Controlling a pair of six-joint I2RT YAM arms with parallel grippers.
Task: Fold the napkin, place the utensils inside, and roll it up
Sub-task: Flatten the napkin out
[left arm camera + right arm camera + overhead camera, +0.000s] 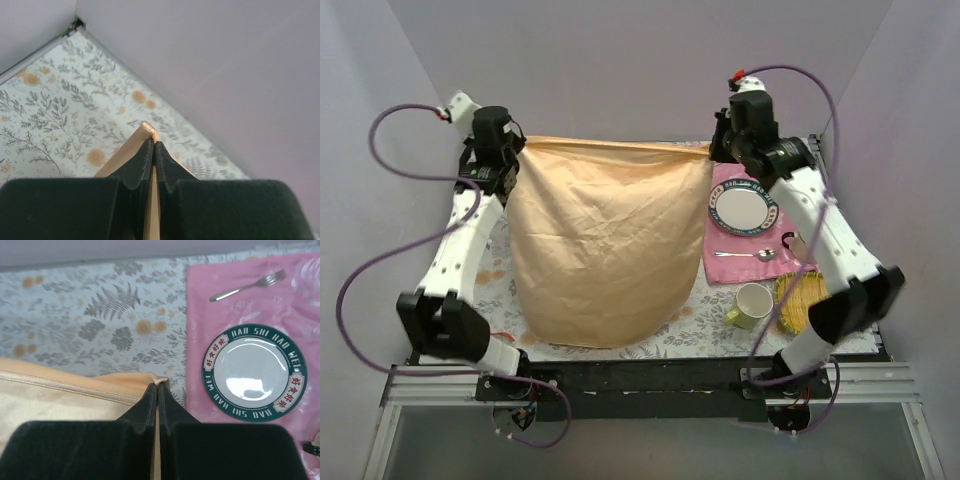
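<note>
Above a floral counter point(692, 320), left claw point(153, 145) and right claw point(158, 388) each clamp tight on an upper corner of the hanging napkin point(605, 240).

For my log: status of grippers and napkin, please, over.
Left gripper, right gripper shut on napkin corners. Napkin hangs spread between them. Fork, spoon on pink mat, not in way.

Legible text appears on one item only: the plate point(250, 372), lying on the pink placemat point(200, 300) at the far right of the table.

- Green rim, white capitals: "HAO SHI HAO WEI", printed twice, on opposite arcs.
- Two white rim panels between the arcs: red Chinese characters, apparently 好食好味.

In the top view this lettering is too small to read.
</note>
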